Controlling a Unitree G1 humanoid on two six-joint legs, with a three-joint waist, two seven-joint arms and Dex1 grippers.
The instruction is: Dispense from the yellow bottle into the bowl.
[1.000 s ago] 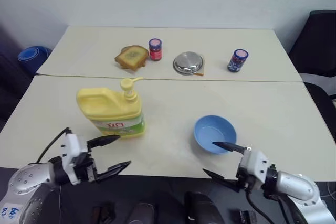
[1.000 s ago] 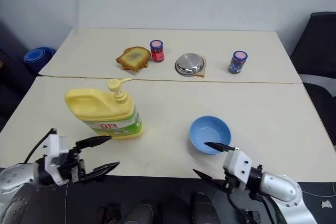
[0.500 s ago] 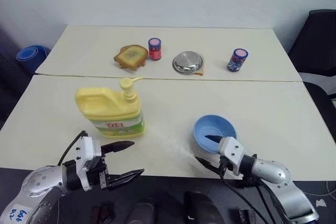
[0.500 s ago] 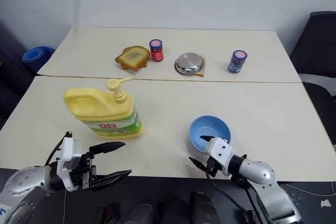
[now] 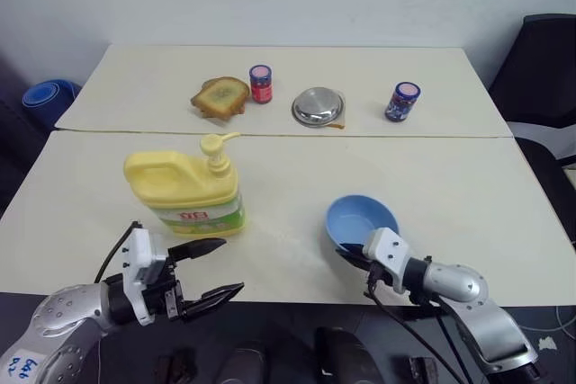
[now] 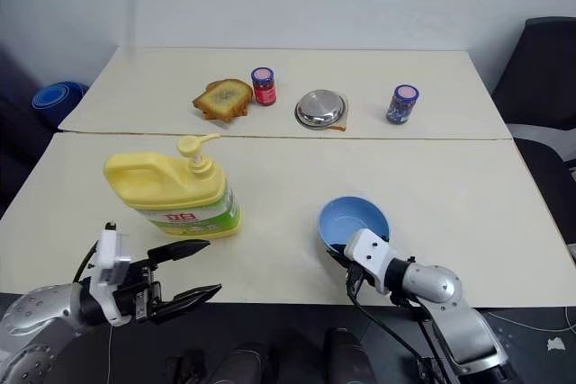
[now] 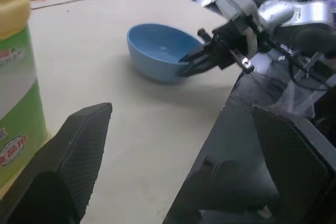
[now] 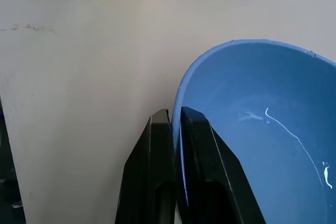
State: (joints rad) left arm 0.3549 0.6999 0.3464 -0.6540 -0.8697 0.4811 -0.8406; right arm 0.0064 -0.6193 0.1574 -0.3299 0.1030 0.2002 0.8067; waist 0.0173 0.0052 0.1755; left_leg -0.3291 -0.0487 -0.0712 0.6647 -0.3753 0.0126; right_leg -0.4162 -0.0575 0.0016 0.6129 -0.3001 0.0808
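- The right end effector has its two black fingers pinched onto the near rim of the bowl, one finger inside the wall and one outside, nothing wider than the thin plastic between them.
- In the left wrist view the same grip shows from the side: the fingertips meet at the bowl's edge nearest the robot, and the bowl looks slightly tipped, though I can't be sure it has left the surface.
- The left end effector hangs spread wide, though not fully, holding nothing, just off the front edge of the tabletop and short of the yellow bottle.
- The yellow bottle stands upright on the near tabletop, to the robot's left of the bowl and well apart from it, its pump spout pointing towards the bowl's side.
- The bowl sits close to the front edge, and its inside looks dry apart from a few pale streaks.
- On the far tabletop, untouched: a slice of toast, a red-labelled jar, a steel bowl and a second jar.
- As I judge it, the job is barely begun: the bowl is gripped, nothing more. It probably needs drawing under the spout, then the pump pressed, and no liquid has been dispensed yet.
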